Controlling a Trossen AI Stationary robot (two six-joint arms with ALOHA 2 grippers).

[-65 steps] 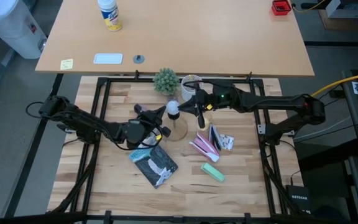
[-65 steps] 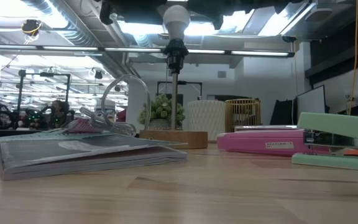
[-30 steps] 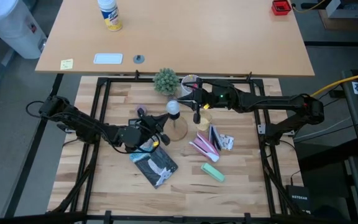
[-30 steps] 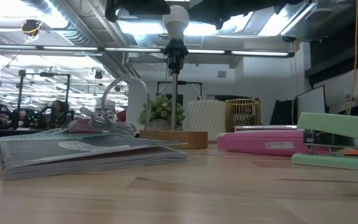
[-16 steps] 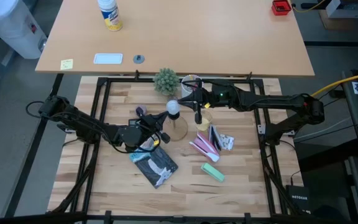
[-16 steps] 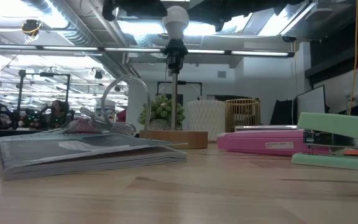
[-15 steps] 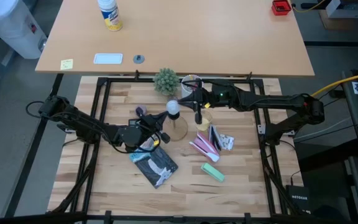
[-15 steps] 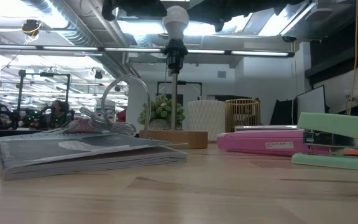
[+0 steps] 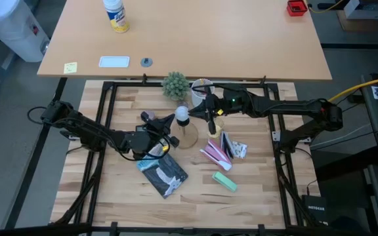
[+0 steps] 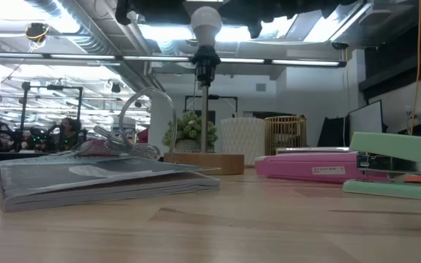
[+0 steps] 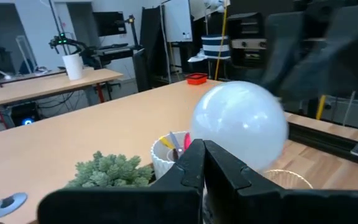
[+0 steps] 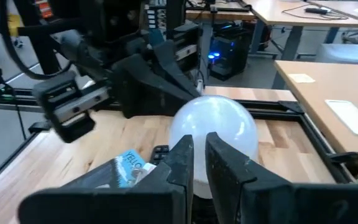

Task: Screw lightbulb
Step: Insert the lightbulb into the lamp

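Lightbulb (image 10: pixel 207 24): it sits on top of the black socket (image 10: pixel 205 60) of the wooden stand (image 10: pixel 204 162), near the middle of the table (image 9: pixel 123 196). It looks seated in the socket.
Long axis: upright. The round glass end points up and the screw base points down into the socket, as the low view shows.
Left gripper (image 9: pixel 168 123): it is just left of the bulb, up at the height of the bulb and socket. In the left wrist view its two fingers (image 11: pixel 191 165) are almost together, with only a thin gap, and the bulb lies beyond the tips, so they are not clamped on it.
Right gripper (image 9: pixel 202 113): it is just right of the bulb, reaching in from the right side. In the right wrist view its fingers (image 12: pixel 182 158) stand close together with a narrow gap, and the bulb is beyond them.
Things on the far side: a small green plant (image 9: pixel 174 85) and a white cup with pens (image 9: pixel 201 88) stand behind the stand.
Things on the near side: a dark booklet (image 9: pixel 163 172) lies near and left of the stand.
Things on the right: a pink stapler (image 9: pixel 214 153) and a green stapler (image 9: pixel 224 181) lie near and right of the stand.
In the way: both arms are close at the two sides of the bulb.
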